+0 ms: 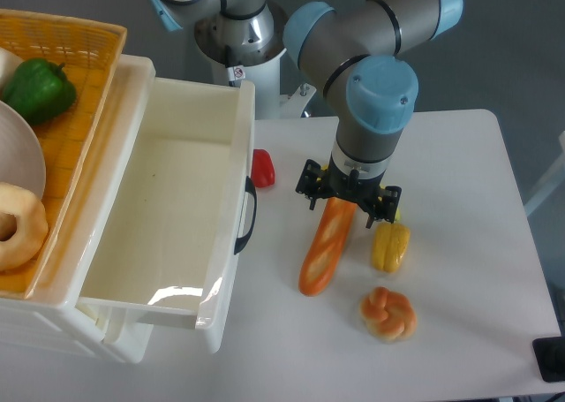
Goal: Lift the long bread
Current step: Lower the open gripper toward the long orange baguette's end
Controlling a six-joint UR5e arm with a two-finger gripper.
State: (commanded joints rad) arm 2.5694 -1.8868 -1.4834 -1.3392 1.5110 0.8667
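Observation:
The long bread (325,250), an orange-brown baguette with pale slashes, lies at a slant in the middle of the white table. Its upper end disappears under my gripper (346,202). The gripper points straight down over that end, and its two fingertips show below its black body, wide apart. The fingers do not touch or clamp the bread.
A yellow bell pepper (389,246) lies just right of the bread and a small knotted bun (387,314) in front of it. A red pepper piece (263,168) sits by the open white drawer (168,269). An orange basket (84,110) on the left holds a green pepper (37,88) and ring bread (19,227).

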